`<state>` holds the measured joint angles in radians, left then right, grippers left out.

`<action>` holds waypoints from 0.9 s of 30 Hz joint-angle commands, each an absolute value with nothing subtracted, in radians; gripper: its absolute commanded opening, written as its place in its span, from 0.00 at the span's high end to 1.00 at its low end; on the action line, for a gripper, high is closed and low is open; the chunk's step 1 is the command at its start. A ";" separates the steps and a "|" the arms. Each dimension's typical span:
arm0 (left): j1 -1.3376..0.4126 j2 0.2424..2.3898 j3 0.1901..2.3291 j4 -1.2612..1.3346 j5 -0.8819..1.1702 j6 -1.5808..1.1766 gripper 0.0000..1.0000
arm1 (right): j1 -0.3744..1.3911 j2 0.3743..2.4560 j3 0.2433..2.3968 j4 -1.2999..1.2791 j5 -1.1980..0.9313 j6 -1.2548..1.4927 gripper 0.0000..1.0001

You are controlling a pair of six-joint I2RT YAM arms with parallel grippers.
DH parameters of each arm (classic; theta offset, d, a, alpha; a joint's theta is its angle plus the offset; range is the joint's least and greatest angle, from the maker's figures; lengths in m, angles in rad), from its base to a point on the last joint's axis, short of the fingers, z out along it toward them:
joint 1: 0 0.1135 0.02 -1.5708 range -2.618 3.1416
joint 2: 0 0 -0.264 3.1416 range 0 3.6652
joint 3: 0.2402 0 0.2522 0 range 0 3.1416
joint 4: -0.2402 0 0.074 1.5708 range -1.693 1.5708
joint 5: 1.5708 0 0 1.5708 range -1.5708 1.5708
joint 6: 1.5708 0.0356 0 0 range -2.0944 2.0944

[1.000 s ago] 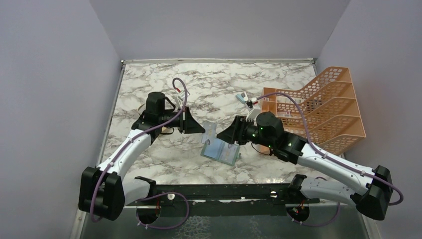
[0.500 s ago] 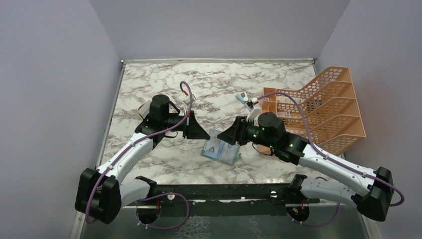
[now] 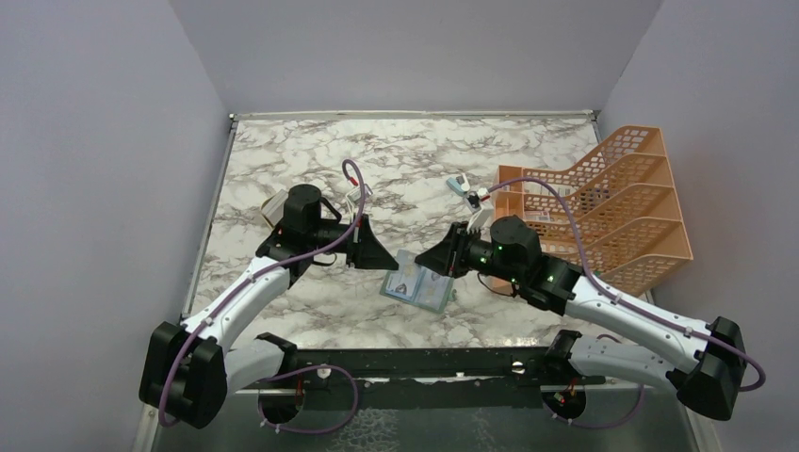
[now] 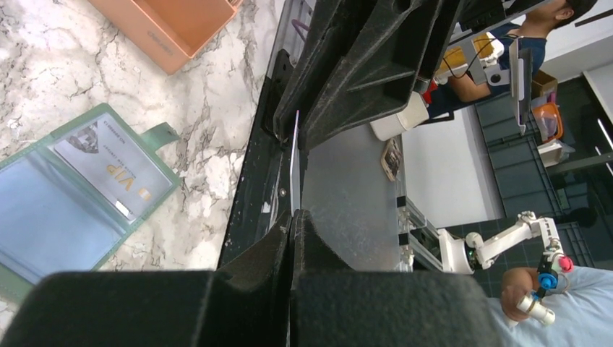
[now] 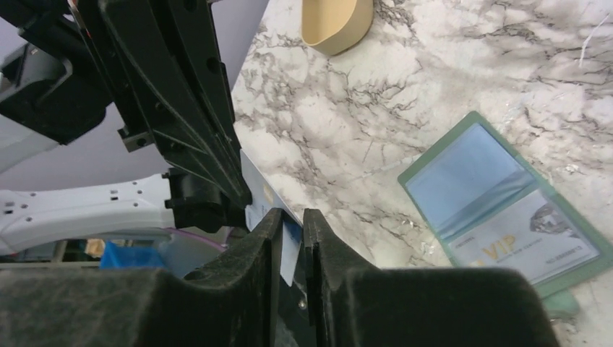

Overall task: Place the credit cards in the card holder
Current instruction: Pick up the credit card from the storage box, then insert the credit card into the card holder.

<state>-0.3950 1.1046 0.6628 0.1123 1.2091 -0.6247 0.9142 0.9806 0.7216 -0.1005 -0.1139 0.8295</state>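
On my overhead feed the left arm (image 3: 250, 282) and right arm (image 3: 584, 292) meet nose to nose above the middle of the counter (image 3: 311, 160), toward its near edge. The left jaws are closed on one long side of a pale card (image 4: 295, 170), held off the counter and seen edge-on from the left wrist. The card's other long side sits inside the right jaws, which stand only a narrow gap apart. From the right wrist feed I note the card filling that gap, but I cannot tell whether the pads press on it. The holder (image 3: 419, 290) lies open and flat on the counter directly below the two jaws, apart from both, with its pale blue pockets facing up. One half carries a grey VIP card (image 5: 531, 238) tucked in its pocket, on the side with the closing tab. The other half shows a bare pocket. An orange mesh rack (image 3: 612, 202) stands at the right edge of the counter. A tan dish (image 5: 336, 22) sits near the left edge, beyond the left arm. A small blue-and-white gadget (image 3: 462, 185) lies between the right arm and the far edge, just beside the rack.
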 commanded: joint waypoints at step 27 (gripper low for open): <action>-0.424 1.290 0.714 -0.176 0.672 -0.504 0.65 | 0.867 1.105 0.712 -0.220 -0.007 0.735 0.99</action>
<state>-0.3996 1.2289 0.7235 -0.1478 0.7815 -0.5098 0.8928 1.0744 0.6853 -0.1921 -0.0372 0.7635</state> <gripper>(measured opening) 0.370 0.011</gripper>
